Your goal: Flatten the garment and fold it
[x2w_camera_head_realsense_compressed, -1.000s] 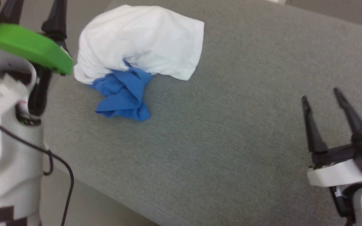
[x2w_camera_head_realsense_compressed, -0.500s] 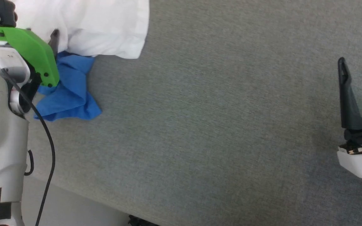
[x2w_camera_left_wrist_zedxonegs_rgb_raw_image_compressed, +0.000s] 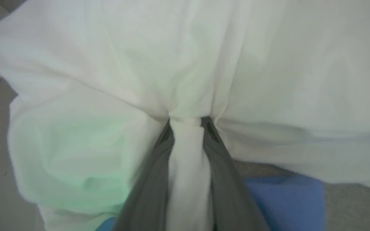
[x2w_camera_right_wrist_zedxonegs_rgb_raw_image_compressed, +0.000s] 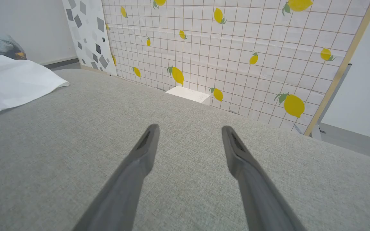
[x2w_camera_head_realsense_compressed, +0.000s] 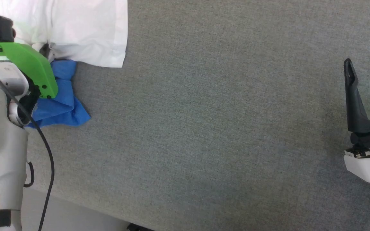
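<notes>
The garment (x2w_camera_head_realsense_compressed: 85, 32) lies bunched at the far left of the grey surface, its white body on top and a crumpled blue sleeve (x2w_camera_head_realsense_compressed: 61, 106) spilling out toward me. In the left wrist view my left gripper (x2w_camera_left_wrist_zedxonegs_rgb_raw_image_compressed: 188, 120) is shut on a pinched fold of the white cloth (x2w_camera_left_wrist_zedxonegs_rgb_raw_image_compressed: 204, 64), with blue cloth (x2w_camera_left_wrist_zedxonegs_rgb_raw_image_compressed: 284, 195) just below. The green wrist mount (x2w_camera_head_realsense_compressed: 27, 64) covers those fingers in the head view. My right gripper (x2w_camera_right_wrist_zedxonegs_rgb_raw_image_compressed: 189, 128) is open over bare surface far to the right, one finger (x2w_camera_head_realsense_compressed: 352, 96) showing in the head view, well apart from the white cloth (x2w_camera_right_wrist_zedxonegs_rgb_raw_image_compressed: 11, 80).
The grey upholstered surface (x2w_camera_head_realsense_compressed: 204, 128) stretches wide between the arms; its front edge runs along the lower left, pale floor (x2w_camera_head_realsense_compressed: 75, 218) beyond it. Behind the surface stands a lemon-patterned tiled panel (x2w_camera_right_wrist_zedxonegs_rgb_raw_image_compressed: 236, 48) with a small white box (x2w_camera_right_wrist_zedxonegs_rgb_raw_image_compressed: 188, 94) at its foot.
The head camera has turned, shifting the whole picture left. My left gripper, earlier beside the garment's left edge, has gone into the white cloth and shut on a fold.
</notes>
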